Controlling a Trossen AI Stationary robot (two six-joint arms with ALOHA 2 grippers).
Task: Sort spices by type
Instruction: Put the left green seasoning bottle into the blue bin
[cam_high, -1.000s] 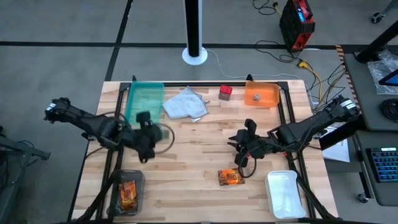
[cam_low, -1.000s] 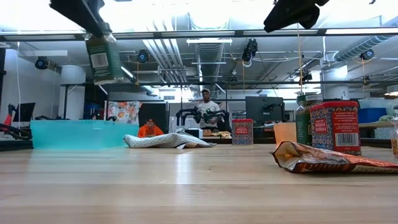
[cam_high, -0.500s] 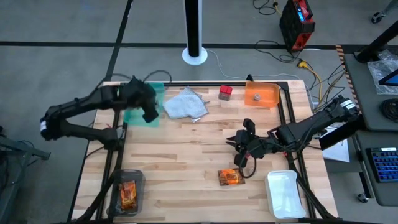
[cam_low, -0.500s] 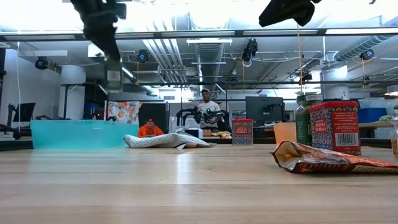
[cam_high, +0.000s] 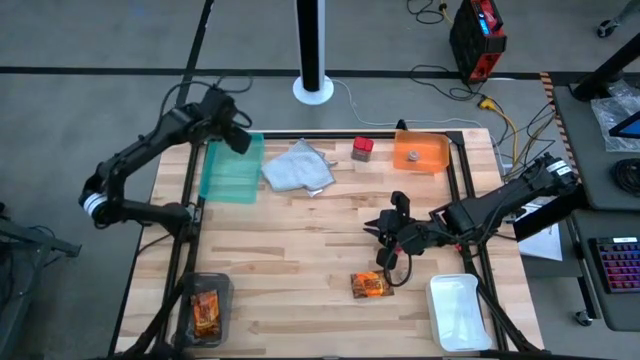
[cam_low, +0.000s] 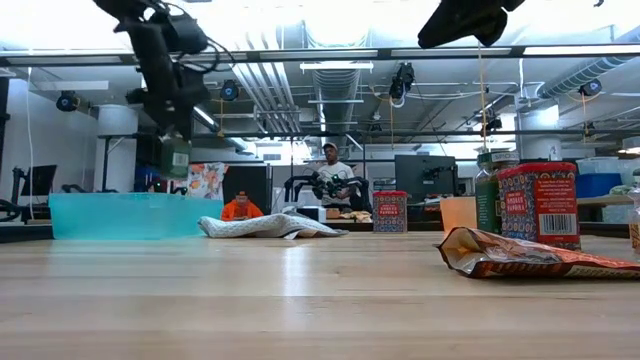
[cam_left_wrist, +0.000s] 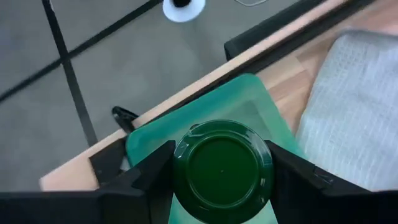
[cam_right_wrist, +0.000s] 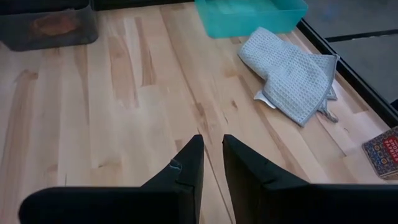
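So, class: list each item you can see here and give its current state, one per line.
left pincer: shut on green-capped jar, above teal tray
green-capped jar: held, lifted
right pincer: slightly open, empty, above table
teal tray: empty
orange tray: holds one grey jar
white tray: empty
loose packet: lying flat on table
cloth: crumpled

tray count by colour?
Teal tray: 1 (left gripper holds a green-capped jar above it)
Orange tray: 1
White tray: 1
Dark grey tray: 1
Total: 4
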